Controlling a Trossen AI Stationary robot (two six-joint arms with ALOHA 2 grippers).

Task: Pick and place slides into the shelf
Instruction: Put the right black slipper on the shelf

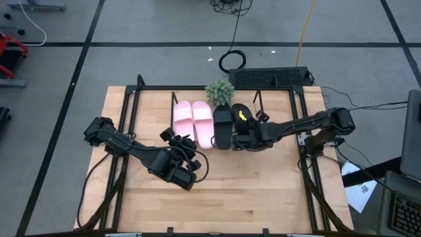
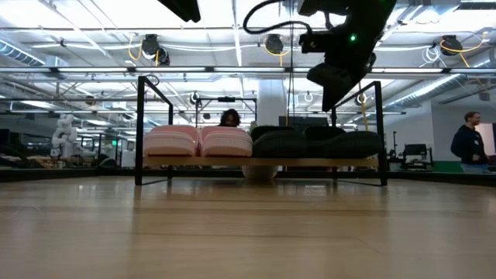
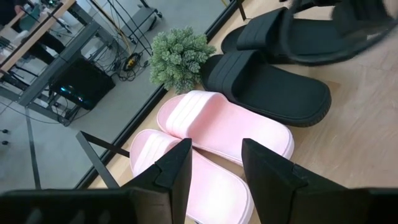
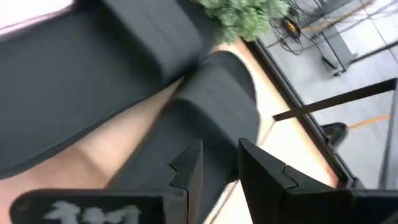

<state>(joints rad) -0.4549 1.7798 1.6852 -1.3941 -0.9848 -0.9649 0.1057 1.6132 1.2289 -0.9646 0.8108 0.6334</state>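
1. All four slides sitting in a row on the shelf [image 2: 155, 163] at the far edge of the tabletop [image 1: 263, 191], roughly mid-width: pink pair [image 1: 193, 122] toward the left end of the board, black pair [image 1: 231, 125] toward the right end.
2. Right gripper [image 1: 247, 140] moving right over the near end of the outermost black slide [image 4: 205, 124], fingers only partly spread. Can't tell for sure whether pinching the slide's edge or already free of it.
3. Left gripper [image 1: 187, 176] partly open, holding nothing, hanging over the bare tabletop nearer the front, well apart from the pink pair.
4. Small potted plant [image 1: 219, 91] wedged just behind the row, between the pink and black pairs.
5. Looks basically done, probably just the let-go and retreat left.
6. Biggest risk: pulling back while a finger is catching the black slide, dragging it off the board's front edge or shoving its neighbour crooked.
7. Also possible: clipping the shelf's end frame on the way out.
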